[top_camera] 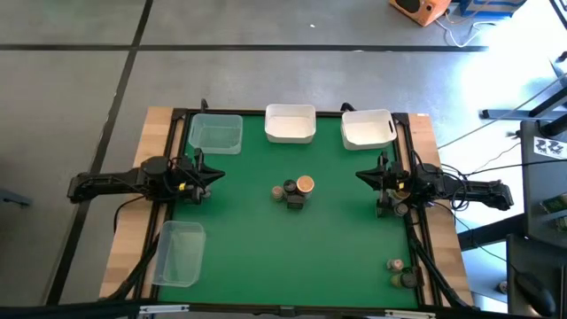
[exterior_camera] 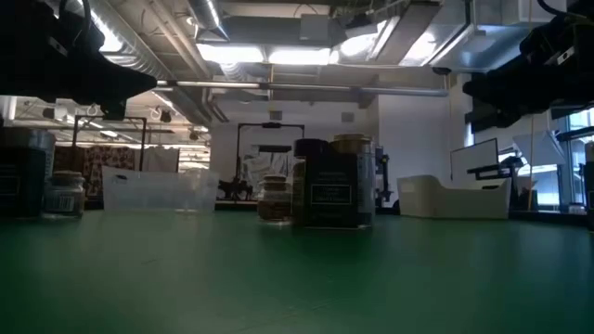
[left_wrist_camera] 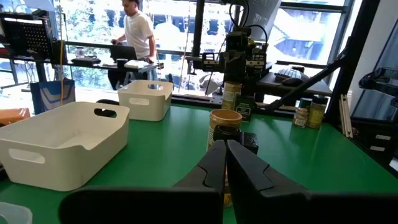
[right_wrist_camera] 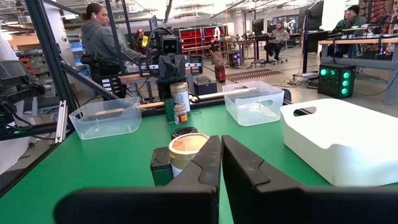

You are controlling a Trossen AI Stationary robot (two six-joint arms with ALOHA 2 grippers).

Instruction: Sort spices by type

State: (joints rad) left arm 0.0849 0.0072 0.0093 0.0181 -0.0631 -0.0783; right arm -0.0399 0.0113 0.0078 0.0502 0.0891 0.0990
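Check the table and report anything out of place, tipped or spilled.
Nothing is tipped or spilled. The one oddity: three spice containers stand near the table's right front corner and more by each gripper, apart from the central cluster of spices. Left gripper and right gripper wait shut at the sides.

You had a green mat (top_camera: 248, 239) on a pale wooden table (top_camera: 133, 221). Two tubs (top_camera: 291, 124) were white, two more (top_camera: 215, 133) clear. One jar (top_camera: 305, 184) wore a tan lid; its neighbours (top_camera: 292, 197) looked dark, perhaps black.
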